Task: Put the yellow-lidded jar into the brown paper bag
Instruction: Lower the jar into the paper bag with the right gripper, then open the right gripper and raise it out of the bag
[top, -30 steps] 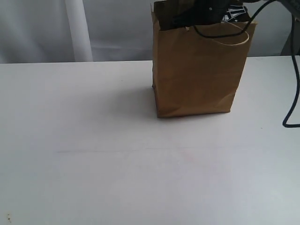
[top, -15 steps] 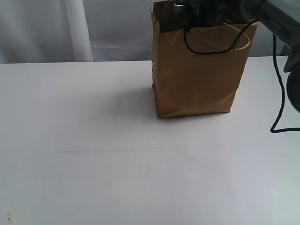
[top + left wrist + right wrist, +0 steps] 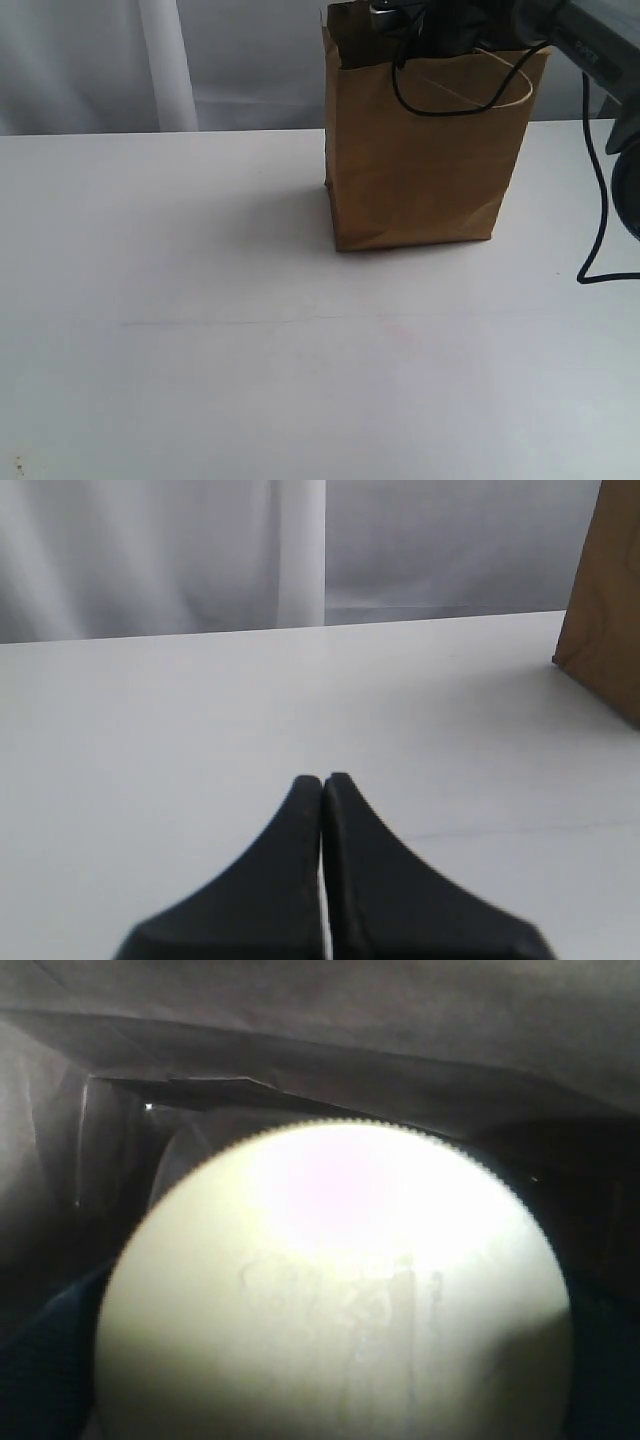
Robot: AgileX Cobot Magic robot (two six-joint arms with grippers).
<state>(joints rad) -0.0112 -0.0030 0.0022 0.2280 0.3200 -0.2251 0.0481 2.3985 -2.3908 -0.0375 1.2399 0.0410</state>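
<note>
Two arms: your left gripper (image 3: 322,780) was pinched shut, empty, over the table (image 3: 200,700). Bag (image 3: 420,150) stood upright, your right arm (image 3: 560,30) dipped in its mouth. Jar (image 3: 335,1290) was inside the bag, lid up. Right gripper's fingers hidden, can't tell the grip. Probably left, at least: withdraw.
</note>
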